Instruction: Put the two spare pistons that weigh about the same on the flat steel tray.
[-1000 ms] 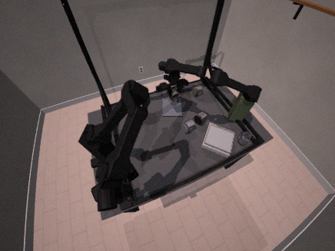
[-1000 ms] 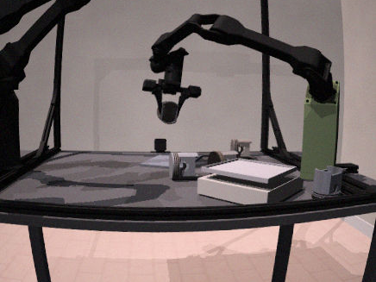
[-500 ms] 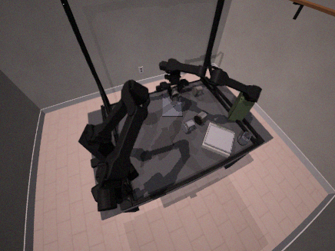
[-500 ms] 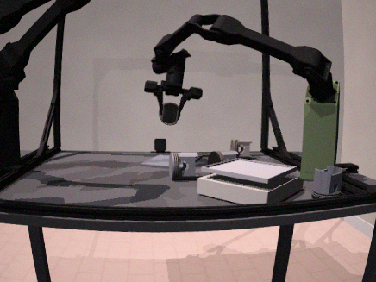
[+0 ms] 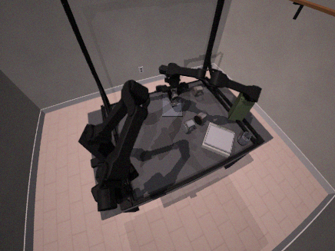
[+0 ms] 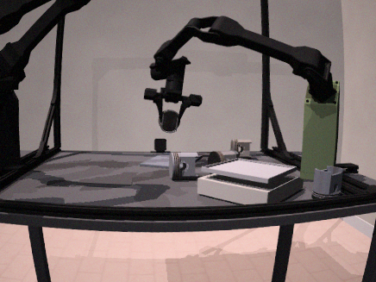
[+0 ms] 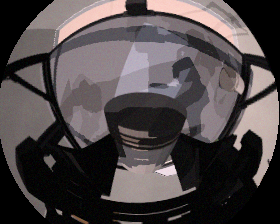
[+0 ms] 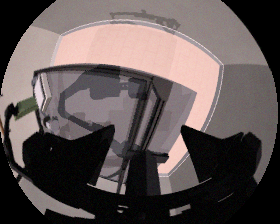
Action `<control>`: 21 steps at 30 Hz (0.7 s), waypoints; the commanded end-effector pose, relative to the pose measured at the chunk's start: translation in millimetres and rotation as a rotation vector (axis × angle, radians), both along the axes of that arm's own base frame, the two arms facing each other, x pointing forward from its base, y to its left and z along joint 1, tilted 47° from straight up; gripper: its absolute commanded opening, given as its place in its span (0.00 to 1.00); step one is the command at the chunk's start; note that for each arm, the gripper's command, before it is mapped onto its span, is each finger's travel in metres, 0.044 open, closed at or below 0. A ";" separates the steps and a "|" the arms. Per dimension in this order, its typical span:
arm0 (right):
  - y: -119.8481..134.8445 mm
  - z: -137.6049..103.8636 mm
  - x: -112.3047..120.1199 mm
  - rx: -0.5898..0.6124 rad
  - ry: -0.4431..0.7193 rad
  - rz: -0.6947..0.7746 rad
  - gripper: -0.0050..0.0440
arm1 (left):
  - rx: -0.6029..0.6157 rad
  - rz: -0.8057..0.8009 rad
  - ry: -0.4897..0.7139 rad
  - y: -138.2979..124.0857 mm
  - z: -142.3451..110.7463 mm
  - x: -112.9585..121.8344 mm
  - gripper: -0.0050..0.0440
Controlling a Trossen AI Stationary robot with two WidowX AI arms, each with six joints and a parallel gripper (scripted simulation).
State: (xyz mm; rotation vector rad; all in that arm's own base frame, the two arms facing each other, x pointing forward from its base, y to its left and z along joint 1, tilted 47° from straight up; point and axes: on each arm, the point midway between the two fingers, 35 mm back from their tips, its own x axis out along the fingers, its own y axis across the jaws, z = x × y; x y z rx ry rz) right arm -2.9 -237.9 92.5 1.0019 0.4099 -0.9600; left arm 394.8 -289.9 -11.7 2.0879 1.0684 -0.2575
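Table (image 5: 154, 136) (image 6: 108, 187) is dark grey and matte, dark-edged, streaked with arm shadows. Steel tray (image 5: 172, 111) (image 6: 152, 162) lies flat on it, no piston resting on it. Places below are relative to the tray, top view.

Room: plain grey walls, pinkish tile floor (image 5: 192, 220) (image 6: 147, 252) past the table edge, pale skirting line. Wall socket (image 5: 140, 69) up and left of the tray, wooden rail (image 5: 307, 4) far up and right. Black posts (image 5: 82, 47) (image 5: 216, 28) rise either side of the tray.

In the way: white box (image 5: 217, 151) (image 6: 233, 190) with a paler plate (image 5: 219, 137) (image 6: 252, 170) on top, down and right of the tray. Green pedestal (image 5: 240, 107) (image 6: 320, 131) right of it, carrying the left arm. Small black block (image 6: 160, 144) behind the tray in the exterior view.

Spare pistons: one (image 5: 190, 126) (image 6: 184, 166) down-right of the tray, a dark-crowned one (image 5: 200, 118) (image 6: 216, 156) just beside that, a third (image 5: 198, 91) (image 6: 242, 147) up-right, a fourth (image 5: 243, 137) (image 6: 329, 182) farthest down-right, past the box. All four off the tray.

Left fingers (image 5: 174, 92) (image 6: 169, 120) grip the fifth piston (image 5: 174, 94) (image 6: 169, 122) (image 7: 145, 117), in the air by the tray's upper edge. Right fingers wide open, nothing between them.
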 end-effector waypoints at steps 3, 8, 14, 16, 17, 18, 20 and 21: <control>0.2 0.1 0.5 -0.001 -0.003 0.002 1.00 | -0.002 -0.012 -0.008 1.2 -1.4 4.1 0.43; 0.2 0.1 0.5 -0.001 -0.003 0.002 1.00 | -0.002 -0.012 -0.008 4.0 -4.4 7.0 0.43; 0.2 0.1 0.5 -0.001 -0.003 0.002 1.00 | -0.002 -0.012 -0.008 9.5 -10.3 13.0 0.43; 0.2 0.1 0.5 -0.001 -0.003 0.002 1.00 | -0.002 -0.012 -0.008 11.3 -12.2 14.9 0.43; 0.2 0.1 0.5 -0.001 -0.003 0.002 1.00 | -0.002 -0.012 -0.008 12.2 -13.2 15.9 0.43; 0.2 0.1 0.5 -0.001 -0.003 0.002 1.00 | -0.002 -0.012 -0.008 13.1 -14.2 16.9 0.43; 0.2 0.1 0.5 -0.001 -0.003 0.002 1.00 | -0.002 -0.012 -0.008 14.9 -16.2 18.9 0.43; 0.2 0.1 0.5 -0.001 -0.003 0.002 1.00 | -0.002 -0.012 -0.008 14.9 -16.2 18.9 0.43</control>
